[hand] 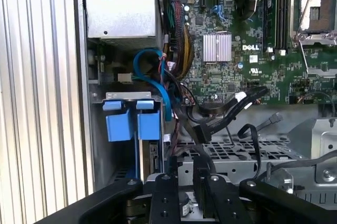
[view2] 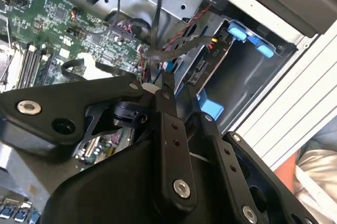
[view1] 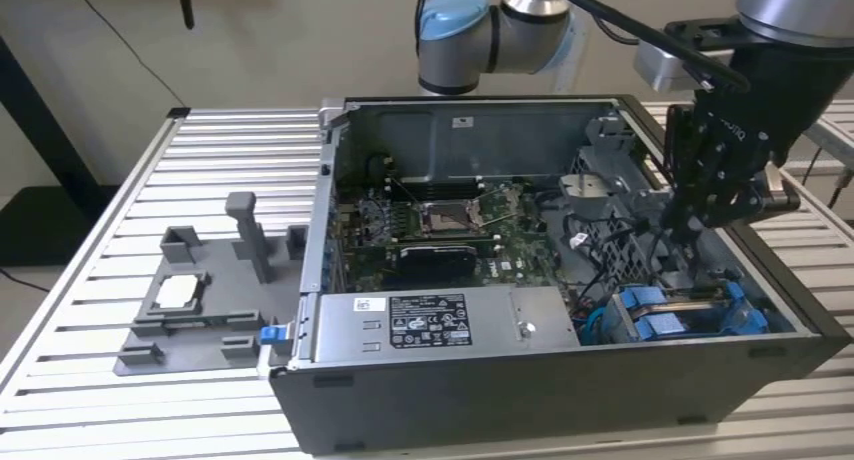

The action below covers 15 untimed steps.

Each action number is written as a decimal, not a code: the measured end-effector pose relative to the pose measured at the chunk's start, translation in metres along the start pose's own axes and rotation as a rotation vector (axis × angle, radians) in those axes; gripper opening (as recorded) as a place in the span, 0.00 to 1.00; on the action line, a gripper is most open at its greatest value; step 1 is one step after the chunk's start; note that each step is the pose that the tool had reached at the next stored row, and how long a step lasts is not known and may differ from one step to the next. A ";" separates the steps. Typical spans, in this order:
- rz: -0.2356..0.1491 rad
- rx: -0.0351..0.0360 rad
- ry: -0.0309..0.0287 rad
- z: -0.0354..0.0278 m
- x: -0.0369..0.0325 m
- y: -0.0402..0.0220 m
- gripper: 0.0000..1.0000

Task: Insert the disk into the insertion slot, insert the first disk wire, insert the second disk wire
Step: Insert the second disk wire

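The arm (view1: 787, 40) reaches down from above into the open computer case (view1: 534, 395), on the side at the exterior view's right. The gripper (view2: 155, 83) hangs there with its fingers (view2: 169, 108) drawn in narrow, the tips nearly meeting. They hold nothing; a black wire (view2: 179, 46) runs past beside the tips.

Just past the fingertips, below the hand, stands the insertion slot (hand: 126, 96), a grey metal bay. The disk (hand: 149, 125) already sits in it on edge. The blue tabs of its carrier stand proud of the bay mouth, near the hand but not touching it.

A blue cable (hand: 158, 84) loops beside the bay. A second black lead (hand: 202, 132) with a plug on its end dangles free between the hand and the board.

Farther from the hand lies the green motherboard (view1: 441, 225), flat on the case floor with its processor socket bare. Beyond the slot, along the case wall, is the grey labelled power-supply box (view1: 427, 320).

Farthest off, outside the case and well apart from the hand, a grey holding fixture (view1: 200, 325) rests on the slatted metal table (view1: 94, 380) at the exterior view's left.
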State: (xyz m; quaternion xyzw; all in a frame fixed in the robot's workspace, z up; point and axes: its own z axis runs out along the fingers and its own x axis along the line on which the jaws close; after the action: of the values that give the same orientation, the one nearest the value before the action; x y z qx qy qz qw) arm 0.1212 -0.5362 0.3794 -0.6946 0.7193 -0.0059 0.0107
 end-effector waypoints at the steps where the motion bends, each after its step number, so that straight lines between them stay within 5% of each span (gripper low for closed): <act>1: 0.000 0.0000 -0.0002 -0.0011 -0.0003 0.0004 0.27; 10: 0.000 0.0015 0.0011 -0.0091 -0.0050 0.0048 0.27; 15: -0.006 0.0024 0.0215 -0.0092 -0.0135 0.0093 0.27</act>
State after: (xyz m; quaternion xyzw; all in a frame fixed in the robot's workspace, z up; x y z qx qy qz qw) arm 0.1122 -0.5224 0.3884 -0.6965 0.7174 -0.0143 0.0038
